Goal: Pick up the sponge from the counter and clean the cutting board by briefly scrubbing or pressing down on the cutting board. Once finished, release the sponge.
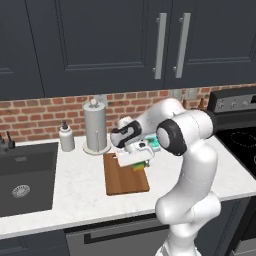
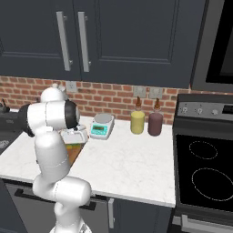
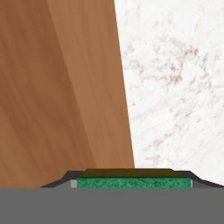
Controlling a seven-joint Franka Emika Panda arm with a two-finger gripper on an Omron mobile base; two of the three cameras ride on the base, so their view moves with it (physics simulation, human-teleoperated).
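You have the sponge [image 3: 134, 182] clamped in the gripper [image 1: 136, 159], which sits near the centre of the left base view, low over the right-hand edge of the cutting board [image 1: 122, 179]. In the hand view the sponge's green face runs as a band across the bottom middle of the frame, with a dark finger tip at each end, so the jaws are closed on it across its length.

The board fills the left half of that view and the counter [image 3: 175, 87] the right, which tells you the hand points straight down over the board's long edge, not its middle. That suits a press, since the flat underside meets the wood squarely, but part of the sponge may land on stone if you drop from here.

In the left base view a sliver of yellow and green shows under the hand at the board's edge (whether it already touches the wood, you probably can't settle from this angle).

My judgement: shift a little toward the board's centre, press or scrub briefly, then let go.
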